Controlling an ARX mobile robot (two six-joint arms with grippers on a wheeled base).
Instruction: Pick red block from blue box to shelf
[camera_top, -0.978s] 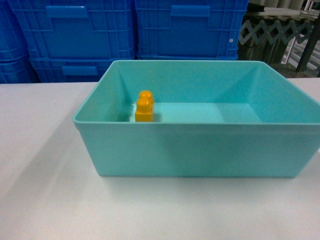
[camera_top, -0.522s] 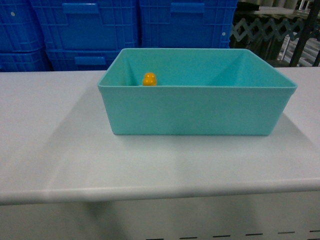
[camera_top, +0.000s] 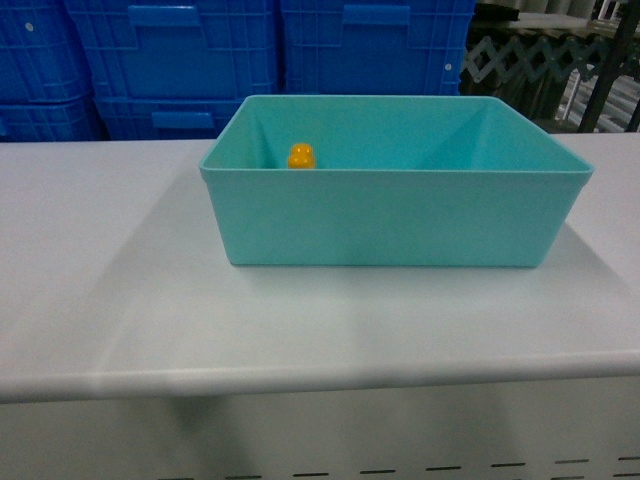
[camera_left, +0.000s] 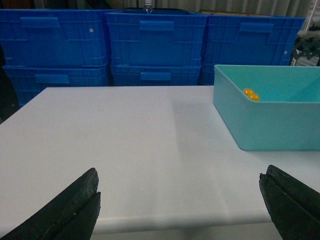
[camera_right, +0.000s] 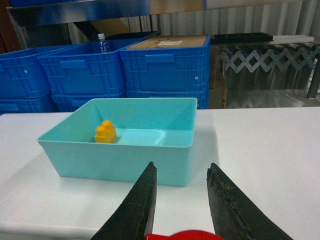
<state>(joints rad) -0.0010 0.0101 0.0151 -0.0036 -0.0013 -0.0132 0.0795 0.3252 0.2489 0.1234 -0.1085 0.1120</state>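
Red block: I can't confirm where it is. In the right wrist view a red sliver (camera_right: 172, 235) sits low between the right gripper (camera_right: 181, 167) fingers, cut off by the bottom edge. It's too little to say whether that's the block.

Right jaws: tips stand apart with the blue box (camera_top: 390, 215) visible through the gap. I can't tell whether they're clamping the red thing lower down. Left gripper (camera_left: 181, 175): jaws spread wide, nothing between them, hanging over the desk's near edge left of the box.

From the head view the box's near wall hides its floor; only one stud of the orange brick (camera_top: 301, 156) shows above the rim. The right wrist view shows the whole brick, near the box's back-left corner. I see nothing else on the floor.

The box sits right of centre on the desk (camera_top: 120, 300), with open surface on its left and in front of it. Blue crates (camera_top: 200, 60) are stacked behind the desk's far edge.
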